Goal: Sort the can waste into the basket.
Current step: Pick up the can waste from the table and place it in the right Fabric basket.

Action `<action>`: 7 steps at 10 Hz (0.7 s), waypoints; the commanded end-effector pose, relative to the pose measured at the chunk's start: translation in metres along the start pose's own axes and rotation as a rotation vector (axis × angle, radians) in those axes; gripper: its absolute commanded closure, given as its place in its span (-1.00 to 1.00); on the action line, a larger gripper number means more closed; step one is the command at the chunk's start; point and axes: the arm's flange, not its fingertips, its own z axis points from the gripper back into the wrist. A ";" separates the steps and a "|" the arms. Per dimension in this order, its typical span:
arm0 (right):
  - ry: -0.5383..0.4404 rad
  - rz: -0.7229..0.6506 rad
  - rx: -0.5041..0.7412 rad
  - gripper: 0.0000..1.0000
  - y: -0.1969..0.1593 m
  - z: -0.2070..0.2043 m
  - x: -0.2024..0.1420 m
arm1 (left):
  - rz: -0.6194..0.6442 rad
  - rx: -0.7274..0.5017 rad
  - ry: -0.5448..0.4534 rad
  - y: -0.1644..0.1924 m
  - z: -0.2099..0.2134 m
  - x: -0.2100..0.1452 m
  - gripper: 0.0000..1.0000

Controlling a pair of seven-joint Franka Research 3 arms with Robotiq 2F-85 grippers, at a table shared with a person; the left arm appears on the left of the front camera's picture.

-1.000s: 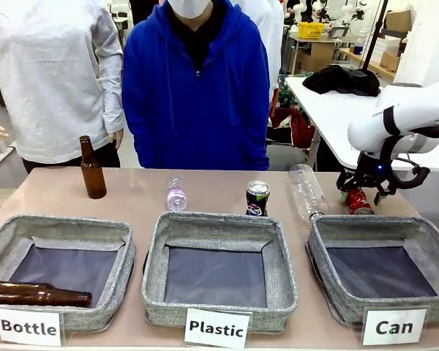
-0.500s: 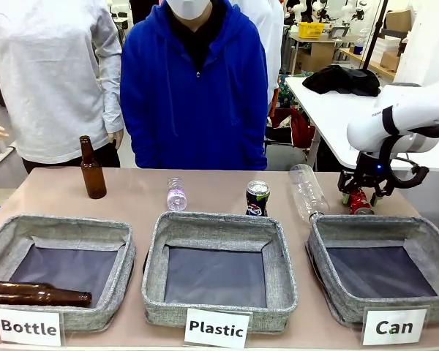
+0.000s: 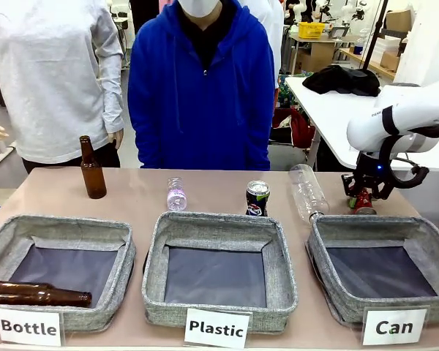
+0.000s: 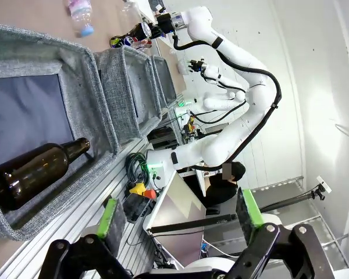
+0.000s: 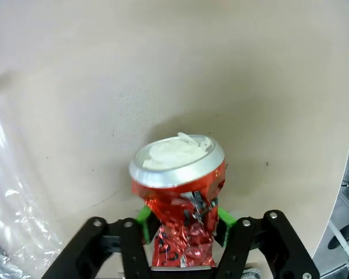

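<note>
Red can point(image 5: 177, 192) clamped in right fingers point(image 5: 222, 220) beyond empty Can basket point(image 3: 328, 228), black can point(image 3: 257, 198) untouched on counter point(image 3: 132, 194), left fingers point(image 4: 110, 216) spread, empty.

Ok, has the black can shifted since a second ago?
No. The black can stands at the same spot, just behind the Plastic basket's far rim.

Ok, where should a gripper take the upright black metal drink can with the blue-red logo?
Around its round side wall, near the top, coming down from above: the black can stands upright, and the grey woven Plastic basket has its rim close in front.
</note>
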 end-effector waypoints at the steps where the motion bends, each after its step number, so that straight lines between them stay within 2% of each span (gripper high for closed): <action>1: -0.011 0.024 -0.033 1.00 -0.001 0.005 0.006 | -0.006 -0.009 0.000 -0.004 0.002 -0.003 -1.00; 3: -0.038 0.037 -0.017 1.00 -0.003 0.020 0.000 | -0.006 -0.009 0.000 -0.004 0.002 -0.003 -1.00; 5: -0.117 0.084 0.015 1.00 -0.010 0.075 -0.025 | -0.006 -0.009 0.000 -0.004 0.002 -0.003 -1.00; 7: -0.118 0.180 0.027 1.00 -0.015 0.136 -0.068 | -0.006 -0.009 0.000 -0.004 0.002 -0.003 -1.00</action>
